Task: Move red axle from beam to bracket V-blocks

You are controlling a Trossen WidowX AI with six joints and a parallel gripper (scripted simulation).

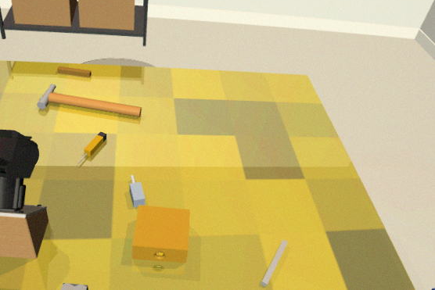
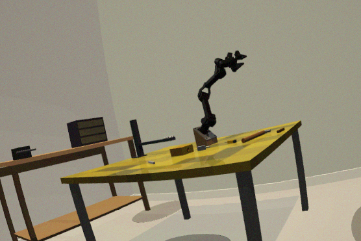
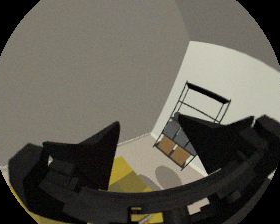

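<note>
Our gripper (image 2: 244, 60) (image 3: 149, 120) stands wide with nothing between its fingers, up in the air well apart from the orange block (image 1: 162, 226) (image 2: 176, 151), which we take for the beam, flat on the table (image 1: 207, 202) (image 2: 130, 171). We cannot make out for certain which thing is the red axle, where it sits or which way its long axis runs. A shallow grip could slip before we reach what looks like the bracket (image 2: 136, 139).
</note>
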